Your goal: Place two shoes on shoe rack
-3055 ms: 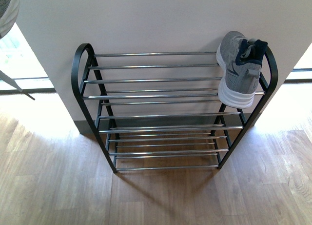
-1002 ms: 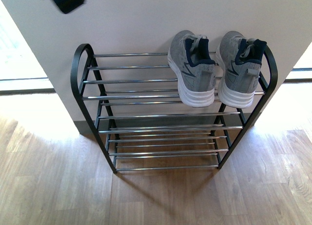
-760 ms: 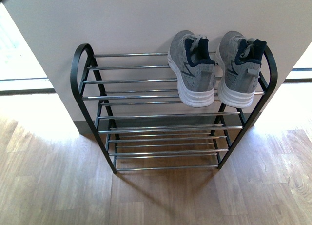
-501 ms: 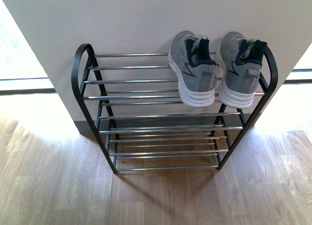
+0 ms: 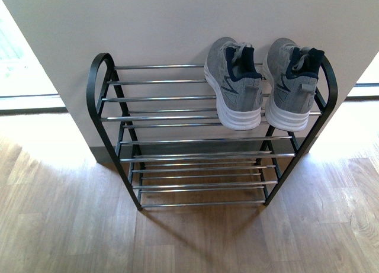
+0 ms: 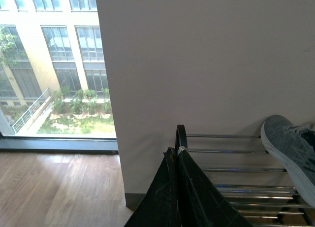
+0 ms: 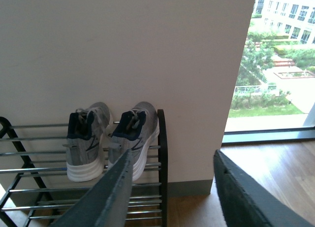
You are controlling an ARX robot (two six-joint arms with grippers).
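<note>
Two grey knit sneakers sit side by side on the top tier of the shoe rack point(image 5: 183, 98), heels toward me: the left shoe point(image 5: 234, 83) and the right shoe point(image 5: 292, 83) against the rack's right frame. Neither arm shows in the front view. In the left wrist view my left gripper point(image 6: 176, 150) is shut with nothing in it, held off the rack's left end point(image 6: 181, 137); one shoe's toe point(image 6: 290, 150) shows at the edge. My right gripper point(image 7: 173, 160) is open and empty, back from the rack point(image 7: 162, 153), both shoes point(image 7: 86, 141) point(image 7: 133, 133) in its view.
The rack stands against a white wall pillar point(image 5: 189, 24) on a wooden floor point(image 5: 65, 225). Large windows point(image 6: 54, 64) point(image 7: 280, 59) flank the pillar on both sides. The rack's lower tiers point(image 5: 198, 178) hold nothing.
Three seconds ago only the right shoe was on the rack; the left shoe now sits beside it. A dark arm part seen at the top left one second ago has left the front view.
</note>
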